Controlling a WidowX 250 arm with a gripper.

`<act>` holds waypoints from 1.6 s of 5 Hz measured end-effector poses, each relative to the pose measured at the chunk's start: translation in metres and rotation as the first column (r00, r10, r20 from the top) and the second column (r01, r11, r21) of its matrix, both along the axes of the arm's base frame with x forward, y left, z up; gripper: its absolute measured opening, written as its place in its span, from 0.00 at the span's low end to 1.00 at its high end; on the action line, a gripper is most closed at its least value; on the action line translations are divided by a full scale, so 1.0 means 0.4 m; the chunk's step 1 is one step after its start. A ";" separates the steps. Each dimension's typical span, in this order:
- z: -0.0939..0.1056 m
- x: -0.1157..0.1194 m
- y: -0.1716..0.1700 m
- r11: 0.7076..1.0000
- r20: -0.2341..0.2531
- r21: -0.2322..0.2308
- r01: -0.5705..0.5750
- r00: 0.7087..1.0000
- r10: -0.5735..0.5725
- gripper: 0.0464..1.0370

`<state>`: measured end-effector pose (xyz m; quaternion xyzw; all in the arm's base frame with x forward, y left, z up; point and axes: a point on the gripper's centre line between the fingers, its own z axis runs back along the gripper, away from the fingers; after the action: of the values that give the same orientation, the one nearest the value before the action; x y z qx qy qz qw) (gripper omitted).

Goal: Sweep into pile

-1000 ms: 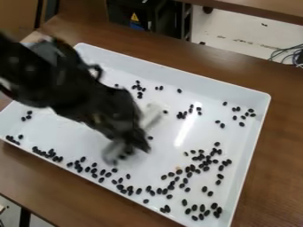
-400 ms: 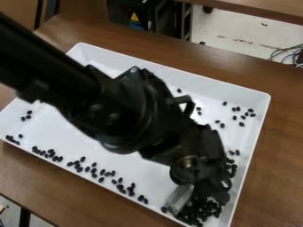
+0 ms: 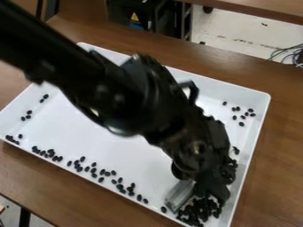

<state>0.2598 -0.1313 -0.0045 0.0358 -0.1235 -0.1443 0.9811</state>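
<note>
Brown table (image 3: 278, 146), roomy white tray (image 3: 106, 144), gripper (image 3: 197, 200) near its rim (beans (image 3: 203, 212) alongside)

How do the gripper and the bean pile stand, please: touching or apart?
Touching: in the camera view, the gripper is down among the beans of the pile.

Beans (image 3: 204, 209) on the tray (image 3: 112, 150), along its near edge and near right corner, atop the table (image 3: 275, 159)

Near 12 o'clock, a yellow warning triangle (image 3: 134, 17) stands on the black box (image 3: 120, 12), its inner mark too small to tell
</note>
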 end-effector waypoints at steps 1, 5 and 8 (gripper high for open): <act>0.024 0.065 0.123 0.985 -0.027 0.036 -0.167 0.985 0.168 0.31; 0.036 0.193 0.616 0.895 0.004 0.229 -0.383 0.920 0.393 0.31; -0.027 0.244 0.663 0.940 -0.011 0.134 -0.314 0.948 0.319 0.31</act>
<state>0.3574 0.1340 -0.0153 0.1169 -0.0907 0.0069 0.9890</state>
